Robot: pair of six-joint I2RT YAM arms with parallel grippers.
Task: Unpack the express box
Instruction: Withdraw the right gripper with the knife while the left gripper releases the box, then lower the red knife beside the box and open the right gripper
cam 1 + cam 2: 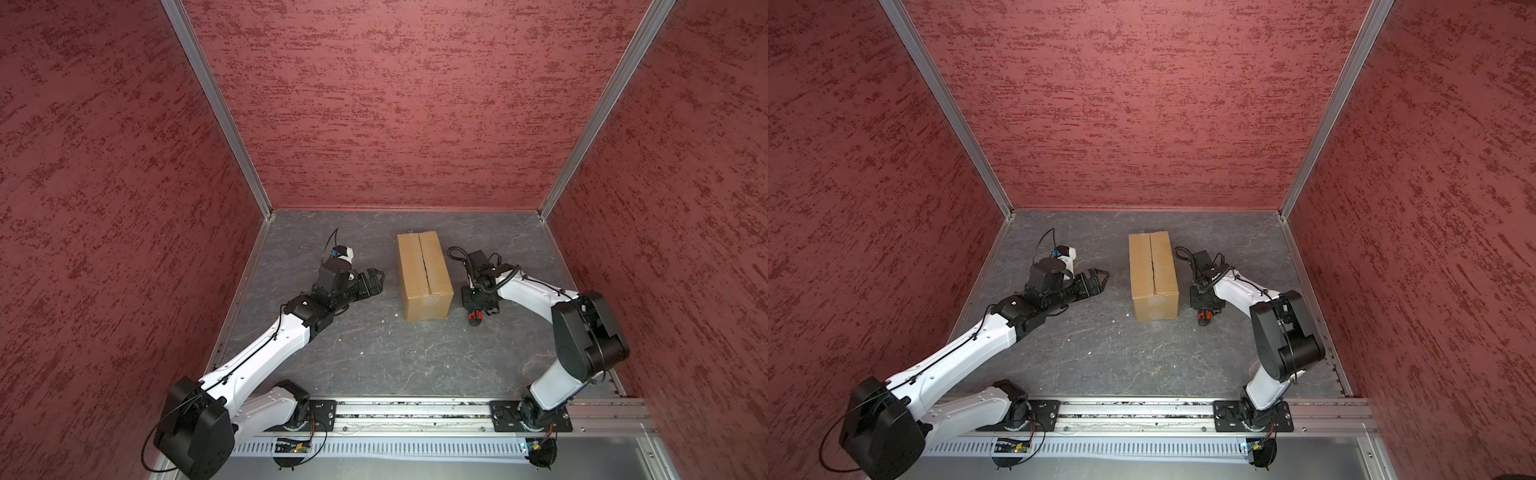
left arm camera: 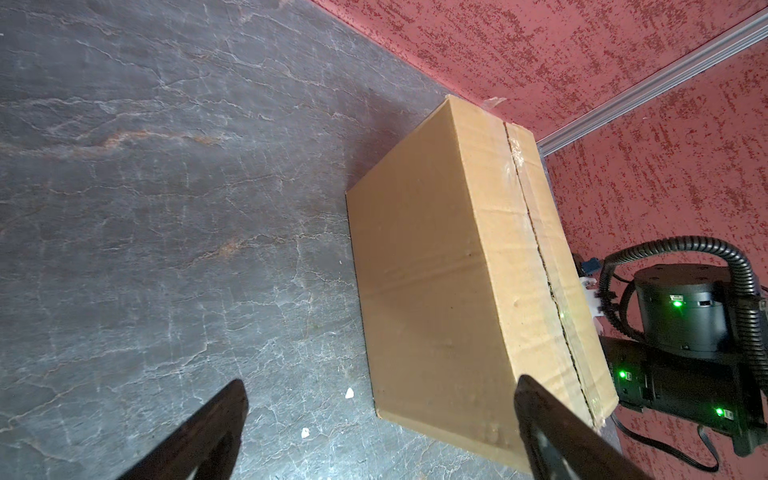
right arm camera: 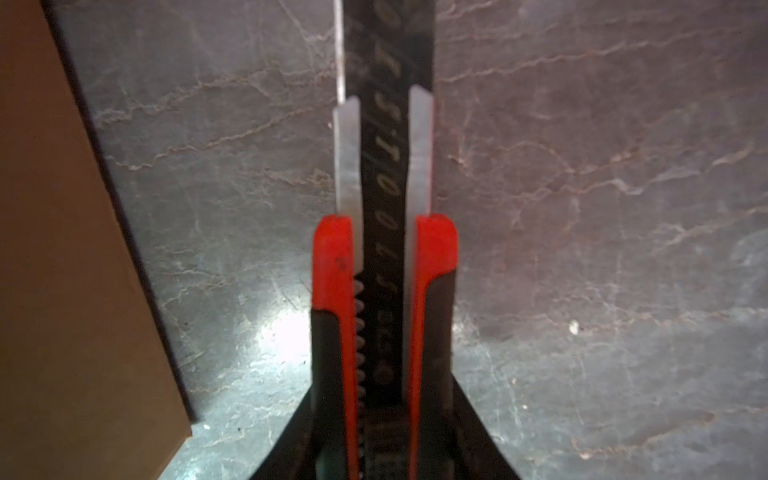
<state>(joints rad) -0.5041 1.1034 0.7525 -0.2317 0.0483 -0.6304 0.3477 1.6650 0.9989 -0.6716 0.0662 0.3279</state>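
Mid-table [image 1: 374,353], between the two arms: the express box [image 1: 424,274] stands closed, its long axis running from the near rail to the back wall.

Plain brown and unprinted, it has a taped centre seam [image 1: 426,270] along that axis, with a dark split partway. The left gripper [image 1: 377,279], fingers spread wide and empty, faces its left wall, a little apart. The right gripper [image 1: 478,309] hangs just beside the right wall, nearer, clamped on the red-and-black utility knife [image 3: 384,291], which is roughly parallel to the box.
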